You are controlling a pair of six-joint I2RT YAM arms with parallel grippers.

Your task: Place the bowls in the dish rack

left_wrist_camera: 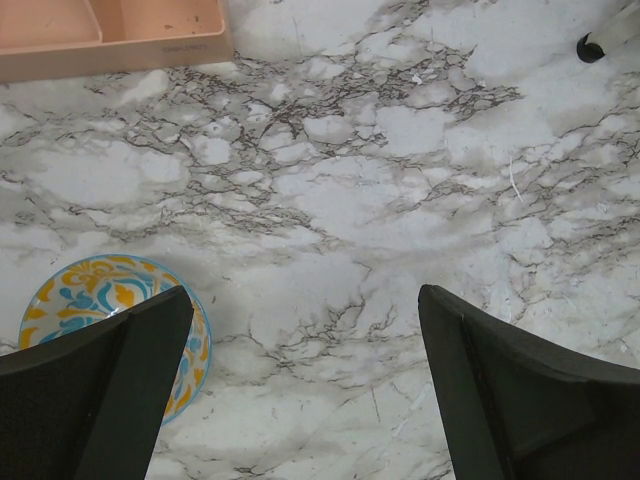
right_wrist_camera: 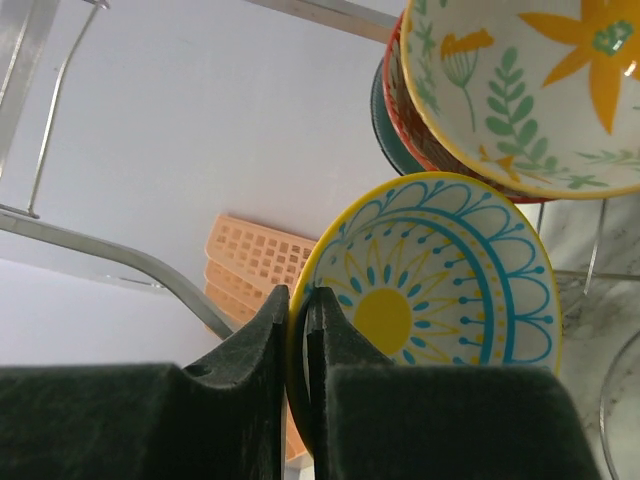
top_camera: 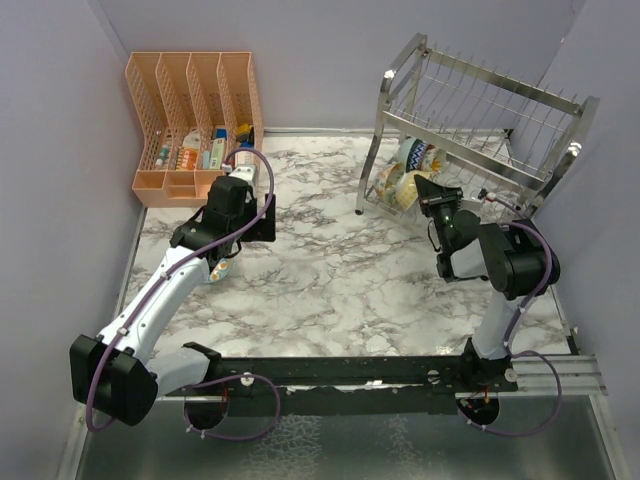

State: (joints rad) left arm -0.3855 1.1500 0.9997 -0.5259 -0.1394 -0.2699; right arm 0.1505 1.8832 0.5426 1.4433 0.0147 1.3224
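My right gripper (top_camera: 436,196) is shut on the rim of a yellow-rimmed bowl with a blue and yellow sun pattern (right_wrist_camera: 440,290), holding it on edge at the lower tier of the silver wire dish rack (top_camera: 480,110). In the right wrist view the gripper (right_wrist_camera: 298,300) pinches the rim. Behind it stand a cream bowl with an orange flower (right_wrist_camera: 530,90), a red bowl (right_wrist_camera: 398,85) and a dark teal one (right_wrist_camera: 383,125). My left gripper (left_wrist_camera: 305,380) is open and empty above the marble. A blue and orange patterned bowl (left_wrist_camera: 90,290) lies beside its left finger (left_wrist_camera: 110,390).
A peach plastic organizer (top_camera: 190,110) stands at the back left; its base shows in the left wrist view (left_wrist_camera: 110,35). A rack leg foot (left_wrist_camera: 600,42) shows at that view's top right. Purple walls close in the marble table (top_camera: 330,270).
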